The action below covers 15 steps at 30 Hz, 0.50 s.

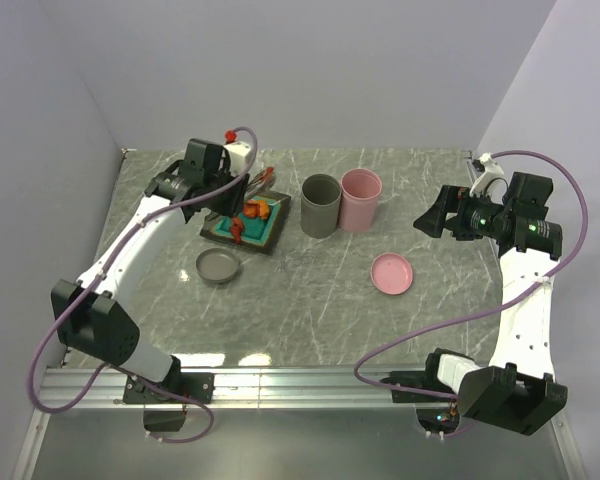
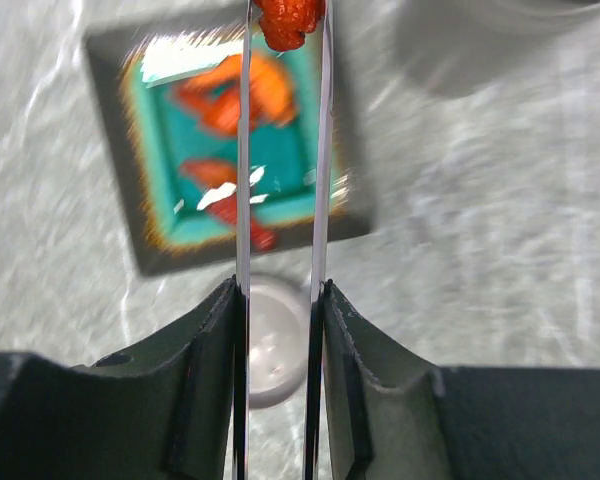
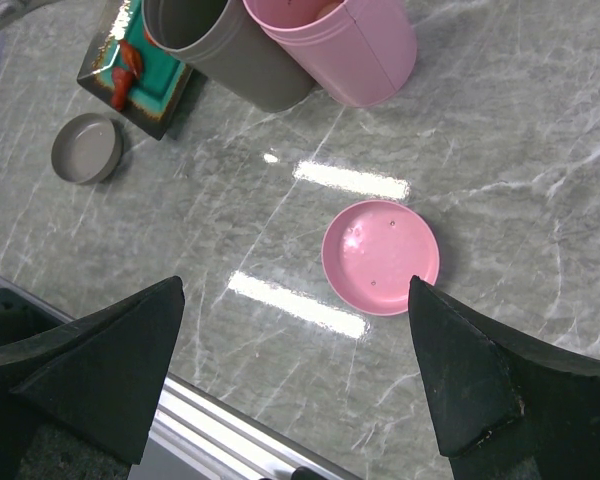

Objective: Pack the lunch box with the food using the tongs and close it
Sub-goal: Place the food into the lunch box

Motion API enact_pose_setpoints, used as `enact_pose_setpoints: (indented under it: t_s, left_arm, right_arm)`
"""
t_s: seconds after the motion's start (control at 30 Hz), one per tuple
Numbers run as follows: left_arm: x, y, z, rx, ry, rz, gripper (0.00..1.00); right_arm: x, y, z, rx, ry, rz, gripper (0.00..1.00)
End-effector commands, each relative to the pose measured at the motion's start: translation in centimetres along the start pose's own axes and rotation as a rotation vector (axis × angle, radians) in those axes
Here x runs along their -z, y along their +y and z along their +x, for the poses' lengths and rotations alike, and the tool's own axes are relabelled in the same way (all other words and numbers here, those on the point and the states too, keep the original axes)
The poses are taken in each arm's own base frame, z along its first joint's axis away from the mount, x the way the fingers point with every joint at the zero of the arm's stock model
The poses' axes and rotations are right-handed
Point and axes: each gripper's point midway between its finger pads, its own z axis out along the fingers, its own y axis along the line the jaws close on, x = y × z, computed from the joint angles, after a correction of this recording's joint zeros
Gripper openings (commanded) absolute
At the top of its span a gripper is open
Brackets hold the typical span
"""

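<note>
- The left jaws press in on the tongs (image 2: 244, 200), one finger outside each thin arm, squeezing them nearly parallel with a narrow gap between.
- The tongs' long axis runs straight out from the jaws, away from the wrist, joined end hidden behind the fingers and tips at the far end.
- Those tips pinch one orange-red chunk (image 2: 288, 22). It looks lifted clear of the plate (image 2: 350, 180), over its far edge.
- More chunks (image 2: 230, 95) lie on the plate's teal centre, under the tongs' arms.
- The grey tub (image 1: 320, 205), likely part of the lunch box, stands just beside the plate on the robot's right, its mouth open upward. The pinched chunk would have to travel rightward from the tips to get over it.
- The pink tub (image 1: 361, 198) touches the grey tub on its right side.
- The grey lid (image 1: 218, 266) lies near the plate on its near side. The pink lid (image 1: 392, 273) lies well apart on the worktop (image 1: 310, 310).
- The left arm (image 1: 150, 235) is the nearer one. The right arm (image 1: 520, 280) hangs well to the right, its jaws spread wide and holding nothing.
</note>
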Motion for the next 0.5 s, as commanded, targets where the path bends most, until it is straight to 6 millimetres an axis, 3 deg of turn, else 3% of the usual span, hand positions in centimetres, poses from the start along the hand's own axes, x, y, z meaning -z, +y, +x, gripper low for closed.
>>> enact_pose_setpoints:
  t_s: [0.0, 0.23, 0.47]
  left_arm:
    - [3.9, -3.4, -4.9, -0.055, -0.169, 0.069, 0.3]
    - [5.2, -8.3, -6.1, -0.134, -0.215, 0.2, 0.3]
    - [4.1, -10.1, -6.3, -0.177, -0.196, 0.238, 0.31]
  right_arm:
    - [0.5, 0.2, -0.6, 0.018, -0.033, 0.005, 1.0]
    - [0.6, 0.3, -0.6, 0.02, -0.035, 0.002, 1.0]
    - [0.6, 0.3, -0.5, 0.017, -0.033, 0.002, 1.0]
